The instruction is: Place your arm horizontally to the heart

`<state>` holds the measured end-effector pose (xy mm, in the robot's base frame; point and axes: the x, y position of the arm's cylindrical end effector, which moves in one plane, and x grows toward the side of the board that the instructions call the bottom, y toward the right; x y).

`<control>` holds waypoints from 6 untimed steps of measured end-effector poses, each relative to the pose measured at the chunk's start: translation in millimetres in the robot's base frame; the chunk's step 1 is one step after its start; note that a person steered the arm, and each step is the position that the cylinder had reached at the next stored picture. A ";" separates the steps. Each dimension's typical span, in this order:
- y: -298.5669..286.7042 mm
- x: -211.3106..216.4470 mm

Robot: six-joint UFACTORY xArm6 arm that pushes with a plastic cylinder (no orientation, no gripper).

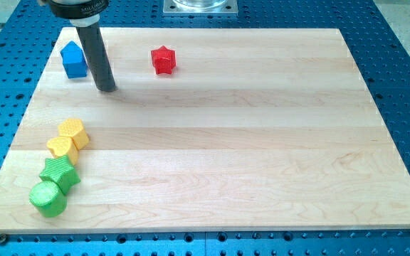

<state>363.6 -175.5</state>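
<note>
My tip (106,89) rests on the wooden board (226,142) near the view's top left. A blue block with a peaked top (74,60) stands just left of the rod, a little apart from it. A red star block (164,60) lies to the right of the tip. At the view's lower left, four blocks sit in a touching row: a yellow hexagon-like block (74,133), a yellow block that may be the heart (61,148), a green star (59,173) and a green cylinder (48,198). The tip is well above this row, slightly to its right.
The board lies on a blue perforated table (404,85). A metal mount (199,6) shows at the view's top centre. The arm's dark housing (77,8) hangs over the board's top left corner.
</note>
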 end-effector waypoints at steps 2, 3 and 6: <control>-13.9 27.2; -78.2 43.8; -124.2 96.5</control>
